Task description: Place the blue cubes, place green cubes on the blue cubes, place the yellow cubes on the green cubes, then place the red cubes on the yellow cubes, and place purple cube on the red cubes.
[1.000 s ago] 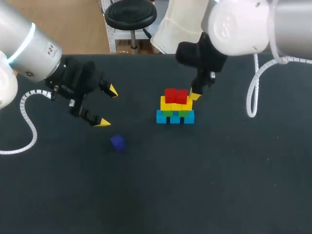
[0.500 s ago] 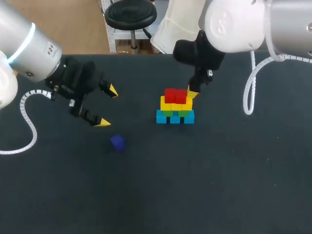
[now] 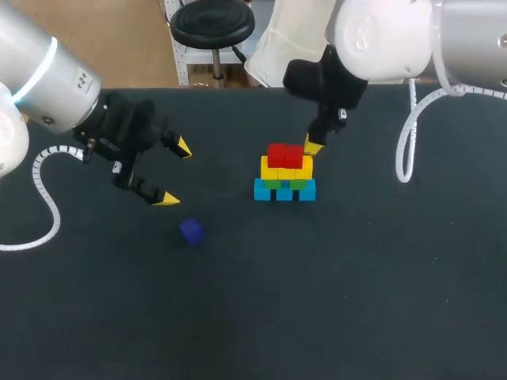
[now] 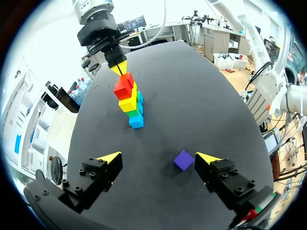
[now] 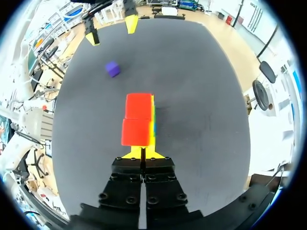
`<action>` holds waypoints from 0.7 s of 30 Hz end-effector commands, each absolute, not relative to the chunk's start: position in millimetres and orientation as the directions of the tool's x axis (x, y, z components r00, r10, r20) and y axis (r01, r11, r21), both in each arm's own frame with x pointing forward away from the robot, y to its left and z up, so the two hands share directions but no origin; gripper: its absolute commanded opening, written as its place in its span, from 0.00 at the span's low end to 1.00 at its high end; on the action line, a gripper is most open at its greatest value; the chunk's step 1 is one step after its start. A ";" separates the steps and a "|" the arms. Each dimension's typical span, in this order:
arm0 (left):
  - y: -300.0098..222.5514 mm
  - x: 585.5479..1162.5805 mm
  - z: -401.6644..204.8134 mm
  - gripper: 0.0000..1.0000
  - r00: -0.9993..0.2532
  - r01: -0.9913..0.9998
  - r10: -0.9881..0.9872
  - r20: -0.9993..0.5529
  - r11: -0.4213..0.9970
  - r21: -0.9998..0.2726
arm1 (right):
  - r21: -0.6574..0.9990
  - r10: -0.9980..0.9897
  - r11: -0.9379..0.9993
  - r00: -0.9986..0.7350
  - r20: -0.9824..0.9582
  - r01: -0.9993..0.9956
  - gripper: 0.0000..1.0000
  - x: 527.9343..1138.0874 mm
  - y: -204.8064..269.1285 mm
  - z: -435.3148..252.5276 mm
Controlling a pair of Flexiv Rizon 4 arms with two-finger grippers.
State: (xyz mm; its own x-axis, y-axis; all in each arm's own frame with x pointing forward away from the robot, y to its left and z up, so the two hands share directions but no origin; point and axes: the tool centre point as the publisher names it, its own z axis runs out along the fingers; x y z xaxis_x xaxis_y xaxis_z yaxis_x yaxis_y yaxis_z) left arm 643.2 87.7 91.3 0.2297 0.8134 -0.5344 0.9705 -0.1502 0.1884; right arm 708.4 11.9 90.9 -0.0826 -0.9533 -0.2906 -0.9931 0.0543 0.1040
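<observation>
The black table (image 3: 380,285) is bearing a stack (image 3: 284,180) done through red cubes (image 3: 286,155); the wide-spread left gripper (image 3: 174,173) has yet to descend onto the near purple cube (image 3: 190,230), right gripper (image 3: 313,147) pinching nothing.

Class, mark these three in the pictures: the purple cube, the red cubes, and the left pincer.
purple cube (image 3: 190,230): head view, middle of the cube.
red cubes (image 3: 285,155): head view, seam between the pair.
left pincer (image 3: 175,172): head view, midway between its yellow tips.
</observation>
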 end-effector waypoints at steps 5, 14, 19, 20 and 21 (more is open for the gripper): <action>88.7 644.0 90.6 1.00 0.233 0.970 0.811 -0.536 -0.153 0.190 | 0.033 -0.893 0.103 -0.107 -0.438 -0.994 1.00 705.2 -28.7 113.0; 88.7 644.0 90.6 1.00 0.233 0.970 0.811 -0.536 -0.153 0.190 | 0.020 -0.739 0.141 -0.119 -0.664 -0.990 1.00 713.4 -80.5 131.9; 88.7 644.0 90.6 1.00 0.233 0.970 0.811 -0.536 -0.153 0.190 | 0.026 -0.655 0.138 -0.110 -0.748 -0.990 1.00 720.5 -111.4 132.9; 88.7 644.0 90.6 1.00 0.233 0.970 0.811 -0.536 -0.153 0.190 | 0.024 -0.648 0.141 -0.111 -0.754 -0.990 1.00 721.8 -117.5 132.4; 88.7 644.0 90.6 1.00 0.233 0.970 0.811 -0.536 -0.153 0.190 | 0.014 -0.634 0.135 -0.097 -0.767 -0.991 1.00 722.6 -123.3 132.6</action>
State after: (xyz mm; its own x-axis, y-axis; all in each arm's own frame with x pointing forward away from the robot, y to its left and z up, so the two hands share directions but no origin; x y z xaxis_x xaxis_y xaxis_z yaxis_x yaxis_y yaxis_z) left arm 643.2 87.7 91.3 0.2296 0.8134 -0.5344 0.9705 -0.1502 0.1884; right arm 726.2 -102.4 135.9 -0.1237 -0.7657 -0.6312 -0.9895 0.1429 0.0206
